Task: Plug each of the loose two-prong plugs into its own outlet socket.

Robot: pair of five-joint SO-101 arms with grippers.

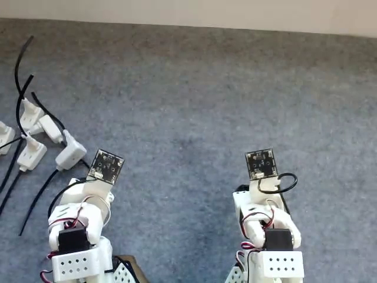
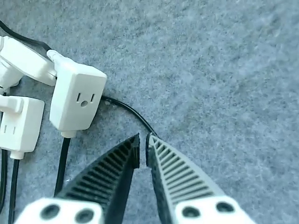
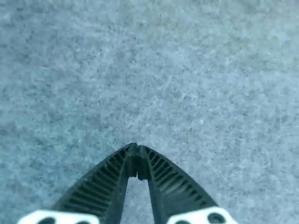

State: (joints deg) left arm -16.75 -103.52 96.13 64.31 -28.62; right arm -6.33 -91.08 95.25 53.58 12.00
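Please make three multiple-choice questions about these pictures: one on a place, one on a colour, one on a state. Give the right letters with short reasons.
1. The white outlet blocks lie: A. between the arms; B. beside the left arm; C. beside the right arm.
2. Their cords are: A. red; B. white; C. black.
3. The right gripper is: A. shut and empty; B. shut on a plug; C. wide open.
Answers: 1 B, they cluster at that arm's side; 2 C, black cords run from the blocks; 3 A, its jaws meet over bare grey table.
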